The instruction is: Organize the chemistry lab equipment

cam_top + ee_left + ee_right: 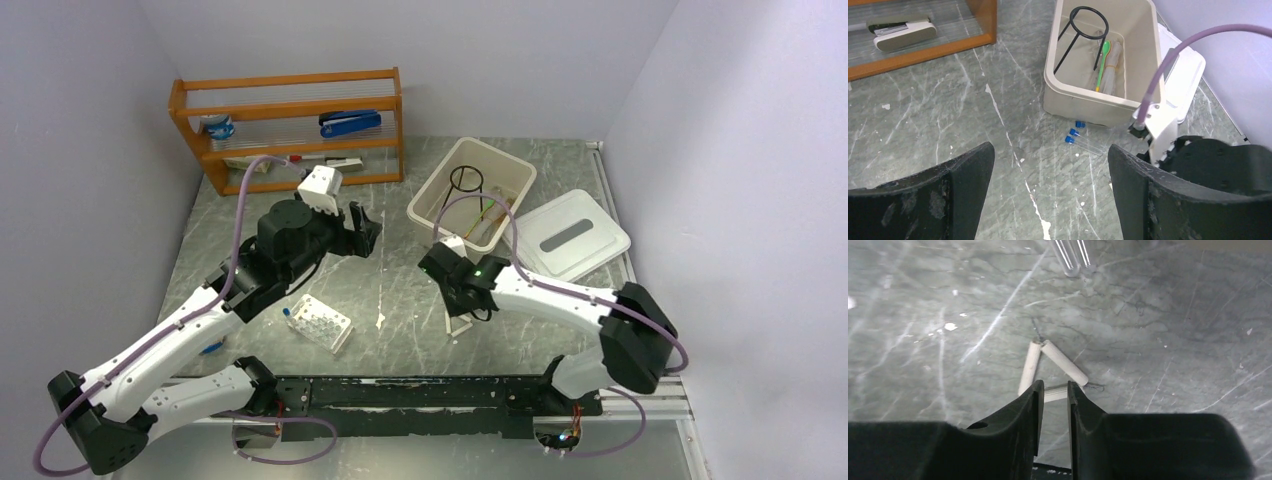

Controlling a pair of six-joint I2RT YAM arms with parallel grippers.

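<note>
A white triangle (pixel 1048 365) lies flat on the marble table (pixel 1173 340). My right gripper (pixel 1054 387) hovers at its near side with the jaws only a narrow gap apart; that side shows between the tips, not clamped. In the top view the right gripper (pixel 459 310) is just above the triangle (pixel 458 328). My left gripper (pixel 1050 155) is wide open and empty above bare table, left of the right arm. Blue-capped vials (pixel 1082 142) lie by the beige bin (pixel 1083 102). The black wire tripod (pixel 1083 30) is inside it. The white holed rack (pixel 320 322) stands front left.
The bin's white lid (pixel 572 236) lies to the right of the bin (pixel 430 205). A wooden shelf (pixel 290 125) at the back left holds a blue stapler (pixel 350 123). The ends of clear tubes (pixel 1073 257) lie beyond the triangle. The right arm (pixel 1208 170) crowds my left gripper's right side.
</note>
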